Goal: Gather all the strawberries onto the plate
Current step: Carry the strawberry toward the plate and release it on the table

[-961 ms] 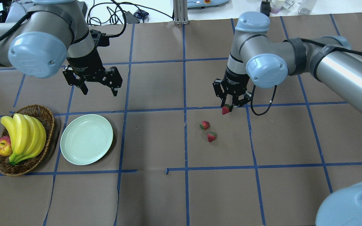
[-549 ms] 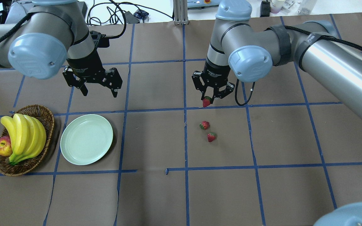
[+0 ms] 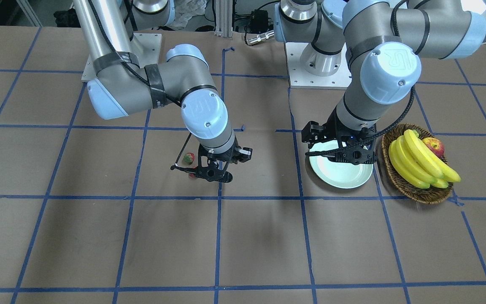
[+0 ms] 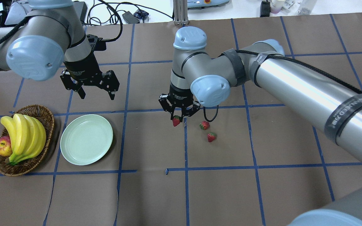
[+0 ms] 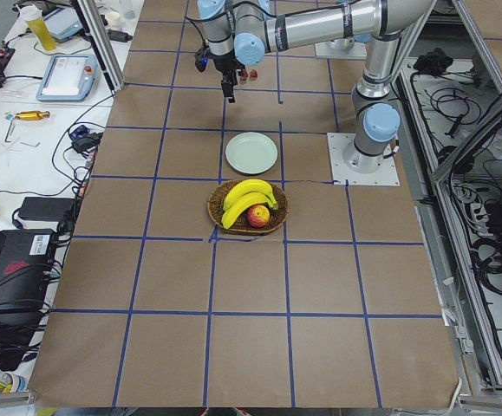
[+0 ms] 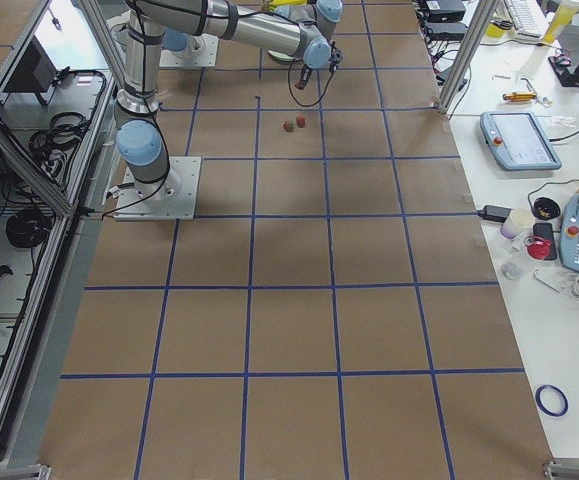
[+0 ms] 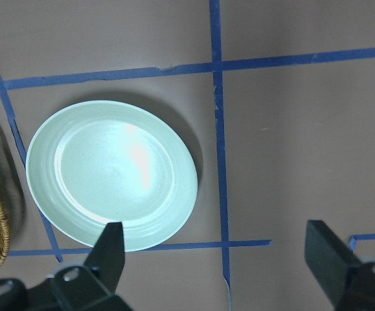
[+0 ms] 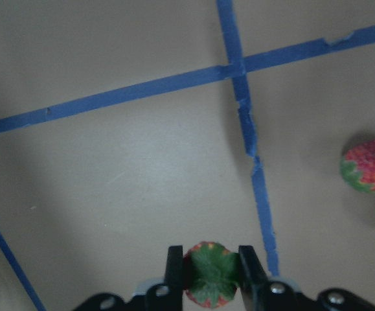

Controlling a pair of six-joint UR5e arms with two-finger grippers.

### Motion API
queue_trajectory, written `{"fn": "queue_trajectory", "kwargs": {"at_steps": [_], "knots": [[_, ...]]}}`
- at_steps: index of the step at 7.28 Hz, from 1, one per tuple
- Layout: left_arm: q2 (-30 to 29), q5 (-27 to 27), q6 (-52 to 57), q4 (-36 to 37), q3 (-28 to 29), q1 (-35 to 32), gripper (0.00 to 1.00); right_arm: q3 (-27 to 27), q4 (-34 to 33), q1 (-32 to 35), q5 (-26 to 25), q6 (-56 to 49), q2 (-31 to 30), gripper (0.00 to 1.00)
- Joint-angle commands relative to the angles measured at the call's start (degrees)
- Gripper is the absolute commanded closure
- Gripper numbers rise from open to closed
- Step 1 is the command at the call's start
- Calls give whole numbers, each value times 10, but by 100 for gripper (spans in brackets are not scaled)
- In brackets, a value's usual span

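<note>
My right gripper [image 4: 178, 118] is shut on a red strawberry [image 4: 176, 121] and holds it above the table, near the middle blue tape line; the right wrist view shows the strawberry [image 8: 207, 282] between the fingers [image 8: 173, 269]. Two more strawberries lie on the table to its right, one [image 4: 204, 125] behind the other [image 4: 211, 137]. The pale mint-green plate [image 4: 86, 139] sits at the left with nothing in it. My left gripper [image 4: 94, 92] hangs open and empty above the plate, which shows in the left wrist view [image 7: 113, 173].
A brown wicker basket [image 4: 44, 113] with bananas [image 4: 24, 136] and a red apple [image 4: 2, 146] stands just left of the plate. Blue tape lines cross the brown table cover. Cables and gear lie beyond the far edge.
My right arm has carried the strawberry leftward and toward the near side, from behind the two loose strawberries to their left. The left gripper has barely moved.
</note>
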Motion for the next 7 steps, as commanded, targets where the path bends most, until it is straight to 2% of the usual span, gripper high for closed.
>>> {"fn": "queue_trajectory", "kwargs": {"at_steps": [1, 4, 5, 6, 7], "knots": [[0, 0, 1, 0, 0, 4, 0, 4, -28, 11, 27, -8, 27, 100], [-1, 0, 10, 0, 0, 5, 0, 16, -28, 11, 29, -29, 41, 98], [-1, 0, 10, 0, 0, 5, 0, 17, -28, 11, 32, -28, 41, 51], [-1, 0, 10, 0, 0, 5, 0, 17, -28, 11, 32, -28, 41, 26], [-2, 0, 10, 0, 0, 5, 0, 16, -28, 10, 31, -27, 37, 12]]}}
